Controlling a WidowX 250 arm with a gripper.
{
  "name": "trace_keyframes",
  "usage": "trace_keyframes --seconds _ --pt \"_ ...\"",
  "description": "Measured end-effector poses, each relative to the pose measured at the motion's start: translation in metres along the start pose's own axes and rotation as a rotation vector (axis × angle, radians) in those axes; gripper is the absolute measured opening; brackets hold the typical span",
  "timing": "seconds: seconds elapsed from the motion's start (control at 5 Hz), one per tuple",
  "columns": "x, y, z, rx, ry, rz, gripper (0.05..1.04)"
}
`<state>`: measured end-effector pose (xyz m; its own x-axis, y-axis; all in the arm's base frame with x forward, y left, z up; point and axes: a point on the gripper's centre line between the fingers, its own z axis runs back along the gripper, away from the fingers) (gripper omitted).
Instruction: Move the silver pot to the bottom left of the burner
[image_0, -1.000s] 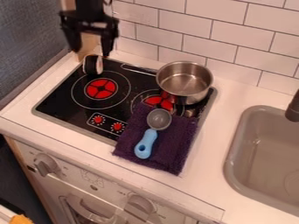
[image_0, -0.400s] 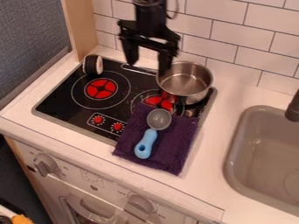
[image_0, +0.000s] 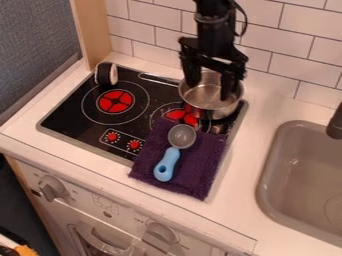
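The black two-finger gripper (image_0: 211, 91) hangs from the top of the camera view, right over the silver pot (image_0: 207, 101). Its fingers stand wide apart, one above the left part of the pot and the other above the right part, with the pot's open mouth seen below and between them. They have hold of nothing that can be seen; whether either fingertip touches the pot, I cannot tell. The pot sits upright at the back right of a black stovetop (image_0: 70, 111), just behind the right burner (image_0: 179, 116), and its thin wire handle (image_0: 158, 79) points toward the back left.

The left burner (image_0: 115, 101) is a ring with a red centre. Near the stovetop's back left corner, a round black and white object (image_0: 105, 74) stands on its edge. Two red knobs (image_0: 134, 144) mark the front. A dark purple cloth (image_0: 200, 170) covers part of the right burner and drapes over the front right of the stovetop onto the white counter (image_0: 244, 187). On the cloth lies a scoop (image_0: 167, 164), its grey bowl toward the back and its light blue handle toward the front.

To the right is a grey sink (image_0: 266, 182) with a dark faucet (image_0: 335, 122) at the view's edge. White brick-shaped tiles (image_0: 284, 47) line the wall behind. At the left are a wooden panel (image_0: 95, 32) and a blue-grey surface (image_0: 37, 40); below the counter is a pale oven front (image_0: 110, 212) with dials.
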<state>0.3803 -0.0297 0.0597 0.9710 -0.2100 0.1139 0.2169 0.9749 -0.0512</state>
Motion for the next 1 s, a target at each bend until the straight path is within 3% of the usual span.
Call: trace_keyframes --seconds 0.4,0.6,1.0 --pt "0.019 -0.006 -0.028 0.016 -0.012 -0.066 1.0" --pt "0.018 -0.006 -0.043 0.015 0.004 -0.063 0.93" --pt "0.026 -0.012 -0.053 0.052 -0.012 -0.052 0.373"
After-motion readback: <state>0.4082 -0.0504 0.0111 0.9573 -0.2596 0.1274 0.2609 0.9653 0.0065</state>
